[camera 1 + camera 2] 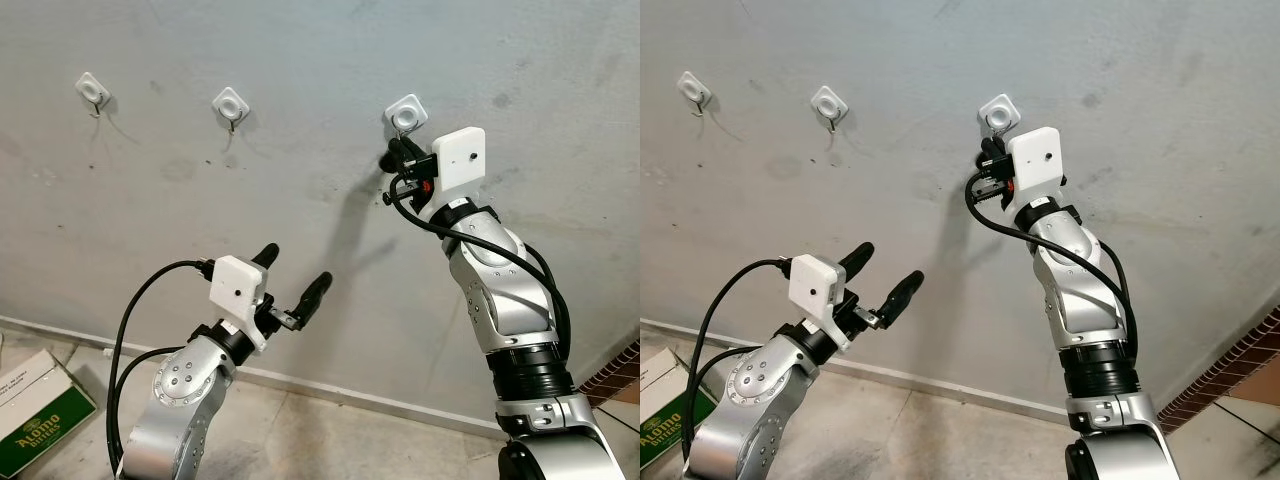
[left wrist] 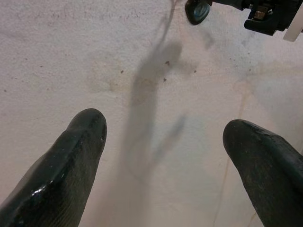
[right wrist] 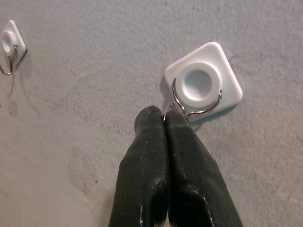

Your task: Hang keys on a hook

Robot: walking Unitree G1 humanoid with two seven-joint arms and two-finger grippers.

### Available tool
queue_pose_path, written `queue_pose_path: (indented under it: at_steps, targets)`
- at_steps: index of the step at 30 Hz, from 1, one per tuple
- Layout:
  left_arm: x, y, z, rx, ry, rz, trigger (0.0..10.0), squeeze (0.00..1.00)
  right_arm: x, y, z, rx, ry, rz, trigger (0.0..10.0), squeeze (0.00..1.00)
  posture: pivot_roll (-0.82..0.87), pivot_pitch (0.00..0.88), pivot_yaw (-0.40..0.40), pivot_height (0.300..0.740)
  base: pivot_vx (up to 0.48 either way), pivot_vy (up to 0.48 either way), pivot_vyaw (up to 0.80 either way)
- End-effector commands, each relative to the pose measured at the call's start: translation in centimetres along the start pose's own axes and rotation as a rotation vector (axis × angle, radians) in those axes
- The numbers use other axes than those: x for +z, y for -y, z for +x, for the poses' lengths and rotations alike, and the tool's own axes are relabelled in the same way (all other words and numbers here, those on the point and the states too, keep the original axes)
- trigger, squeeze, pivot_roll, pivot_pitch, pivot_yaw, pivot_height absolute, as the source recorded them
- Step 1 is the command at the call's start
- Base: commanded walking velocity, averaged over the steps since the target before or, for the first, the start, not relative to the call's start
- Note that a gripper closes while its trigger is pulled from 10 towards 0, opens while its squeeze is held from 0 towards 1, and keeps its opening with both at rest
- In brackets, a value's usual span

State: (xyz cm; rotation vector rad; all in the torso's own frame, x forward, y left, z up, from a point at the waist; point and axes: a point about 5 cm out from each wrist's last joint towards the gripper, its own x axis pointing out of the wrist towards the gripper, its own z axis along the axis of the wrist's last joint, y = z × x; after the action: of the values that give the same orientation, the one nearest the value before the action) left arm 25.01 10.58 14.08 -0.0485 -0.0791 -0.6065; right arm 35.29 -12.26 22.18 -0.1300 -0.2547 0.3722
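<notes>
- The right gripper (image 3: 166, 116) is raised against the grey wall (image 1: 300, 90), its tips just under the rightmost wall hook (image 3: 202, 84), a white square pad with a round centre and a wire hook.
- Its jaws are pressed together; a thin sliver of metal shows between the tips, touching the lower end of the wire hook. Whether this is the keys' ring cannot be told, and no keys can be made out.
- The left gripper (image 1: 297, 273) is held lower, well apart from the hooks, pointing at the wall, with its jaws spread wide and nothing between them.
- Two more hooks are on the wall to the robot's left: a middle hook (image 1: 230, 105) and a far-left hook (image 1: 92, 91), both bare.
- A green and white carton (image 1: 35, 410) lies on the floor by the skirting, at the left.
</notes>
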Motion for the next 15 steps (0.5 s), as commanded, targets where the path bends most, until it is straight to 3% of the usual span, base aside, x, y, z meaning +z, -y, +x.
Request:
queue_pose_path:
  at_steps: [1,8,15]
  targets:
    - [0.0,0.0,-0.1,-0.009,-0.012,0.009,10.0,0.0,0.3,0.0,0.3,0.009,0.009,0.0,10.0,0.0,0.03,0.0,0.015,0.74,0.0,0.0,0.0]
    - [-0.1,0.0,-0.1,-0.01,-0.022,0.013,10.0,0.0,-1.9,0.0,-0.8,0.013,-0.074,-0.014,10.0,0.0,0.03,0.0,0.012,0.74,0.0,0.0,0.0]
    - [-0.2,-0.1,-0.1,-0.005,-0.029,0.02,10.0,0.0,-2.7,0.6,-1.1,-0.017,-0.1,-0.056,10.0,0.0,0.03,0.0,0.014,0.74,0.0,0.0,0.0]
